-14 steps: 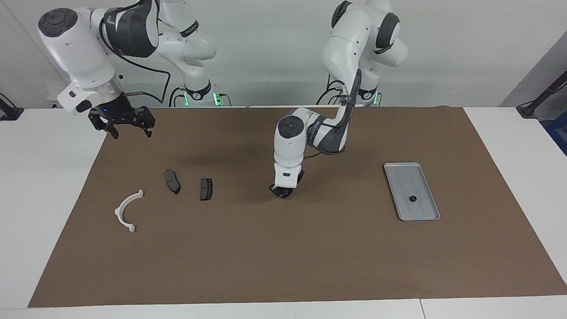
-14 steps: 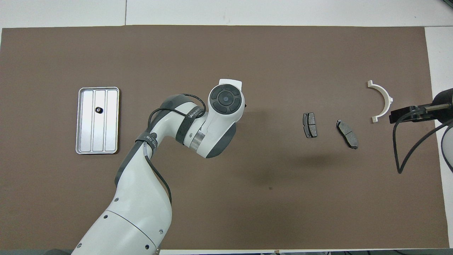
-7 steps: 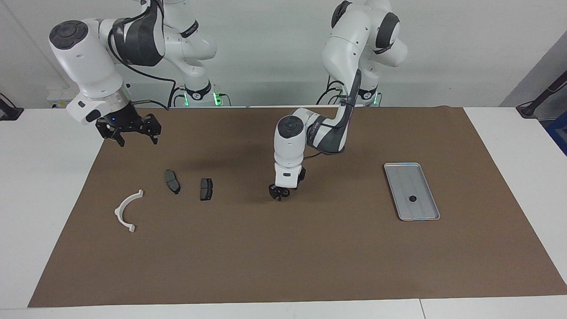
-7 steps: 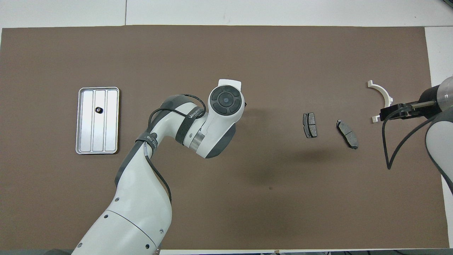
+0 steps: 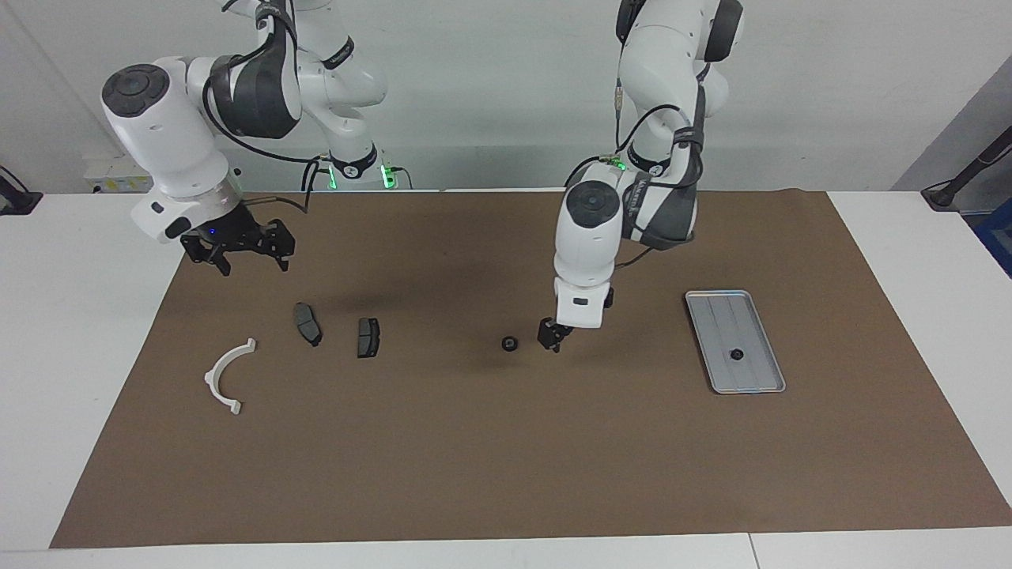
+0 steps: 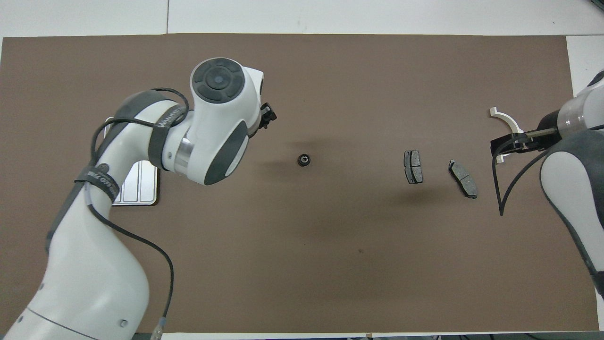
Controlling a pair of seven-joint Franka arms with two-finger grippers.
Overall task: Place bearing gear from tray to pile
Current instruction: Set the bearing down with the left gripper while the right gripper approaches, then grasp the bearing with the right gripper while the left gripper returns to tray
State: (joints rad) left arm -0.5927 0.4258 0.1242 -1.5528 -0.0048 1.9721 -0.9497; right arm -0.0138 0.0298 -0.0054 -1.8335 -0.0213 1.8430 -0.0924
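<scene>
Since half a second ago the left arm has lifted off and swung toward the right of the facing frame. A bearing gear (image 5: 510,343) now lies bare on the brown mat at mid-frame, where the arm's tool had been pressed down. In this facing view the left tool (image 5: 551,336) hangs just beside that gear and grasps nothing; whether it is spread or clenched I cannot tell. The right tool (image 5: 237,251), prongs spread and empty, has drifted a little lower in the upper left of the frame, above the pile of two dark pads (image 5: 307,323) and the white bracket (image 5: 225,375). The gear lies well apart from the pile, so I judge the move only half made, perhaps left for the right arm to finish. A second small gear (image 5: 736,354) sits in the tray (image 5: 715,316) at right of frame. In the overhead view the dropped gear (image 6: 304,160) lies at centre. The left tool (image 6: 267,114) is up-left of it, and the pads (image 6: 413,166) are at right of centre. The left arm hides most of the tray (image 6: 139,186), its gear included, and the right tool (image 6: 496,147) overlaps the middle of the bracket (image 6: 507,122).
</scene>
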